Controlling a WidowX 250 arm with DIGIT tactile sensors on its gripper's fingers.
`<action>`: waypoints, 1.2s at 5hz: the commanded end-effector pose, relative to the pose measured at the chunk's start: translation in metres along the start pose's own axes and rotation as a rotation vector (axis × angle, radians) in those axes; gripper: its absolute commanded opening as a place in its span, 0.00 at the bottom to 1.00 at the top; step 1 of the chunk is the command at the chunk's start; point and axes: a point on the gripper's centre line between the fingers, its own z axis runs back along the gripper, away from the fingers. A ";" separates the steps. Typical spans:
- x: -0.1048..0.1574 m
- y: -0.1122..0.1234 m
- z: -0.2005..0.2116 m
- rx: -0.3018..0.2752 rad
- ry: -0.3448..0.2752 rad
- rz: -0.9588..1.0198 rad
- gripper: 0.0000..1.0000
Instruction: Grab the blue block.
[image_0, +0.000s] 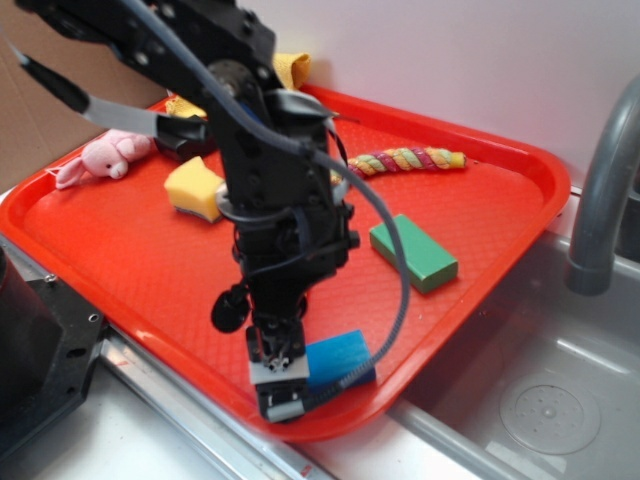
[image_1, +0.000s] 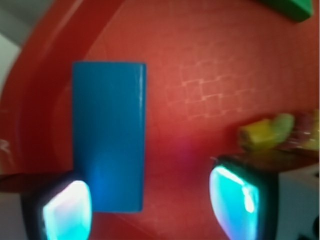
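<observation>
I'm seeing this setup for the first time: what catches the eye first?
The black robot arm reaches down over a bright red tray, its hand open at the near edge beside the blue block. Farther back lie a green block, a yellow sponge and a pink plush toy.

Gripper (image_0: 283, 385) points down at near edge of red tray (image_0: 120, 250), touching blue block (image_0: 340, 360) on its left side; jaws open. Green block (image_0: 414, 253) lies mid-tray, apart. Yellow sponge (image_0: 195, 188), pink plush (image_0: 100, 157), striped rope toy (image_0: 410, 159) farther back. Grey faucet (image_0: 600, 190) right.
</observation>
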 end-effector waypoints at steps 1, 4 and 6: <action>0.003 -0.007 -0.016 0.011 0.004 0.001 1.00; -0.051 -0.008 -0.012 0.025 0.015 0.121 1.00; -0.055 0.023 0.021 -0.003 -0.086 0.104 1.00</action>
